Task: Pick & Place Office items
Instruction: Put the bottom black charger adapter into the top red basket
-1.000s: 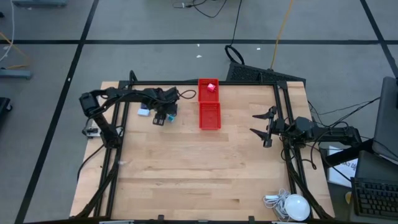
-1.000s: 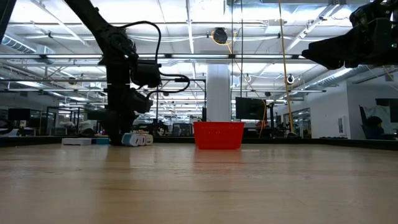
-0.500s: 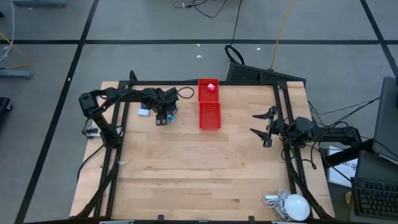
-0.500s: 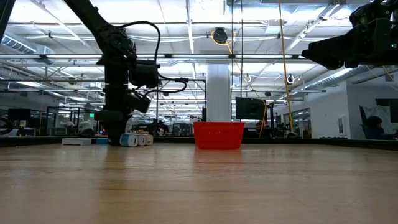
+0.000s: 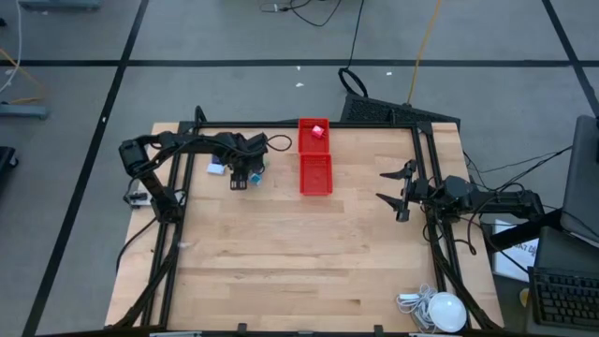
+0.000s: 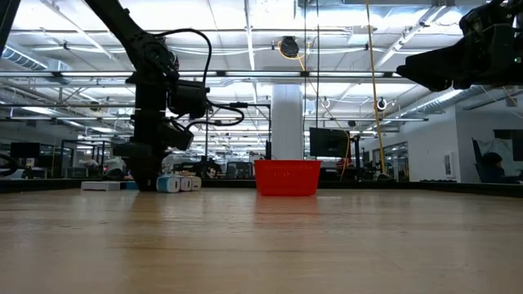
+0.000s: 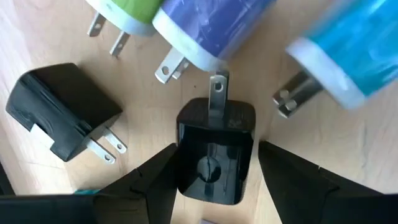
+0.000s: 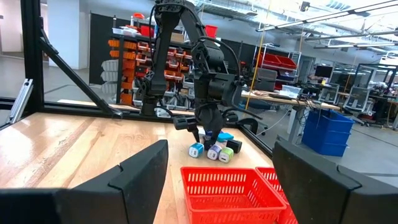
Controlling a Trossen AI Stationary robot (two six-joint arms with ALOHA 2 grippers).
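High view: the wooden table (image 5: 299, 253) carries a red two-compartment tray (image 5: 315, 156) near its far edge, with a small red piece (image 5: 318, 131) in the far compartment. At the near right corner sits a white round lamp (image 5: 445, 312) with its cord. The right gripper (image 5: 393, 195) waits at the table's right edge, raised above the wood, its fingers spread wide with nothing between them. The left gripper (image 5: 248, 174) reaches down to the table just left of the tray, over a cluster of small wall plug adapters.

From the left wrist camera, the left gripper's two fingers stand apart on either side of a black adapter (image 7: 216, 151) lying on the wood, prongs pointing away; I cannot tell whether they touch it. Beside it lie a second black adapter (image 7: 62, 111), a green one (image 7: 127, 12), a blue one (image 7: 205, 28) and a light blue one (image 7: 348, 53), all close together.
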